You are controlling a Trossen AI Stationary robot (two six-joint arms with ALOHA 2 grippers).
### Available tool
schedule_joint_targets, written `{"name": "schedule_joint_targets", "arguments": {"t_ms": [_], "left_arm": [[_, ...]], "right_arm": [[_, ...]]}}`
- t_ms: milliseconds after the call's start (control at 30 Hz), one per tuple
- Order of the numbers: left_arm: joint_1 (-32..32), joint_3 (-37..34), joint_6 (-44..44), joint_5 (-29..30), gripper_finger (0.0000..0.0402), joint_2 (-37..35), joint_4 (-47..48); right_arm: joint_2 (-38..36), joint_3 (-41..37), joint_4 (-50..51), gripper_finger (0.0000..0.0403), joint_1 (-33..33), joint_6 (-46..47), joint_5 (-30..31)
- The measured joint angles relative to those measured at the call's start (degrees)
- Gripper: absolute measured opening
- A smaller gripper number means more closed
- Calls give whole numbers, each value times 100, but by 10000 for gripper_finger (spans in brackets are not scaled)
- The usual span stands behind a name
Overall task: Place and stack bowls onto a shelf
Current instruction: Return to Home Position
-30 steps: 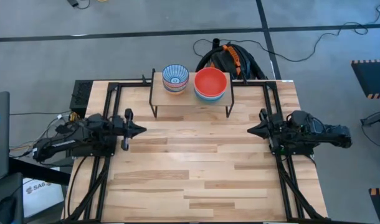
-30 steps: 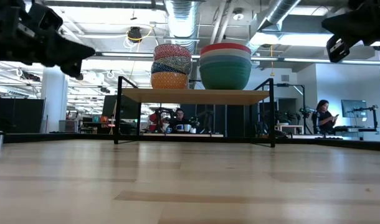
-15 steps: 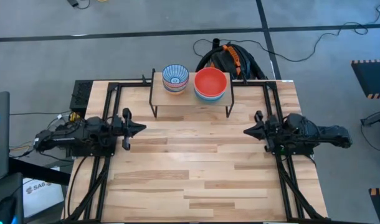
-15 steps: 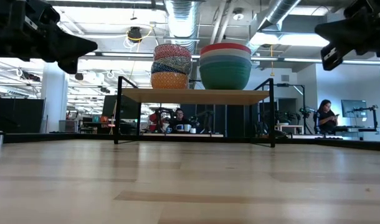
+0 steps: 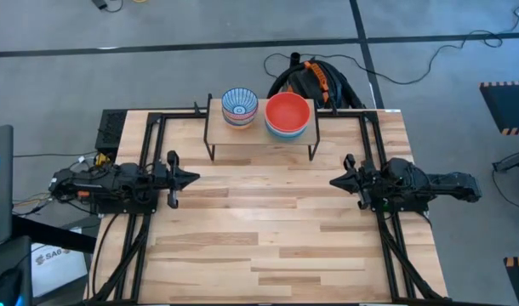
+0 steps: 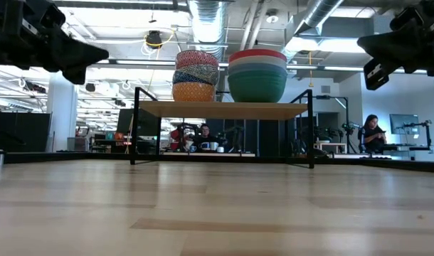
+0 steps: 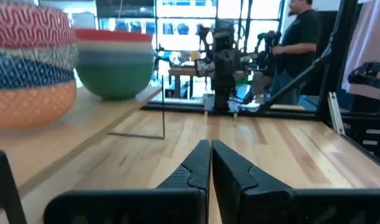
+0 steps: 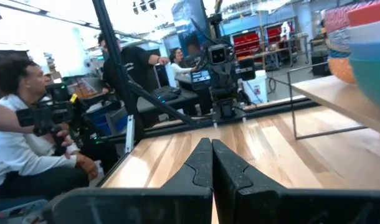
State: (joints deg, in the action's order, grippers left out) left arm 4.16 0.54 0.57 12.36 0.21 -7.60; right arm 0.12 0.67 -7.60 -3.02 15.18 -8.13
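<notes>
The left pincer [image 5: 194, 178] has its two fingers [image 7: 199, 163] pressed together, holding nothing; it hangs above the surface [image 5: 268, 229], in front of the shelf [image 5: 259, 144] and off toward the shelf's left end, well apart from it. The right pincer [image 5: 333, 181] is likewise pressed together and bare, its fingers [image 8: 201, 160] meeting in a thin line; it hangs in front of the shelf too, out past the right end, with its tip turned toward the left one.

The shelf stands at the far edge of the surface on thin black legs, and all the bowls in sight sit on it in two stacks side by side. On the shelf's left half is the patterned stack [image 6: 196, 76]: from the side it shows a red wavy band on top, a blue band under that and an orange bowl at the bottom, while from above the top bowl [image 5: 240, 104] shows a blue-and-white inside. On the shelf's right half, touching or just beside it, is the plain stack [image 6: 257, 75], with a red bowl [image 5: 287, 112] on top, pale bands below and green at the bottom
</notes>
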Motion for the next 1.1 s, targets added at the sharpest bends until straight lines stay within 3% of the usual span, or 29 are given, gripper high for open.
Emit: {"name": "schedule_joint_targets", "arguments": {"t_ms": [167,567,800,1100], "left_arm": [[8,0,290,-160,0,2,444],[9,-7,125,-153,0,55,425],[9,-7,359,-203,0,55,428],[9,-7,315,-203,0,55,428]], "right_arm": [[2,0,197,17,0,-43,-69],[2,9,498,18,0,-426,-67],[2,7,538,59,-12,-511,97],[2,7,510,68,-12,-278,88]]}}
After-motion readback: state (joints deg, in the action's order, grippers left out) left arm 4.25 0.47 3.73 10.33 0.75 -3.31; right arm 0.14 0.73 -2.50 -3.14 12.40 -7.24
